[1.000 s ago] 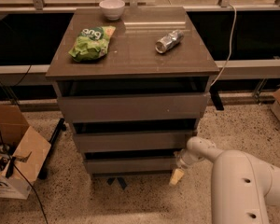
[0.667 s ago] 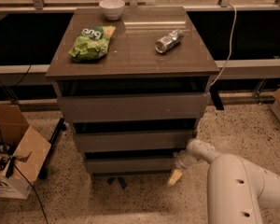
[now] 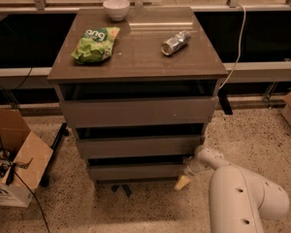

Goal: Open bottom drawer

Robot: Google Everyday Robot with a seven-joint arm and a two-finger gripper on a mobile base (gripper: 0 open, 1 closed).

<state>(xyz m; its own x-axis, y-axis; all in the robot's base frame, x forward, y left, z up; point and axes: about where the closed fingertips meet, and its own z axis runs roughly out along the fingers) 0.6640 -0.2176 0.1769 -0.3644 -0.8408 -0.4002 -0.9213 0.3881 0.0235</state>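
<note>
Gripper point(image 3: 183, 177) at bottom drawer point(image 3: 136, 171) right corner, partly hidden by arm point(image 3: 242, 198).

Bottom drawer point(image 3: 136, 171): plain grey-brown front, level, lowest of three panels. Gripper point(image 3: 184, 176) at its 4 o'clock corner.

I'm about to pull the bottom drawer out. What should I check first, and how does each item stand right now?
1. Gripper at target: ok. The gripper is at the right end of the bottom drawer, low beside the cabinet.
2. Hold on the drawer front: cannot tell. The contact is hidden.
3. Floor in the pull path: ok. The cardboard box stands off to the left.
4. Arm out of the drawer's travel: ok. The arm sits to the right of the cabinet.
5. Loose items on top: ok. The chip bag, can and bowl lie back from the front edge.
</note>
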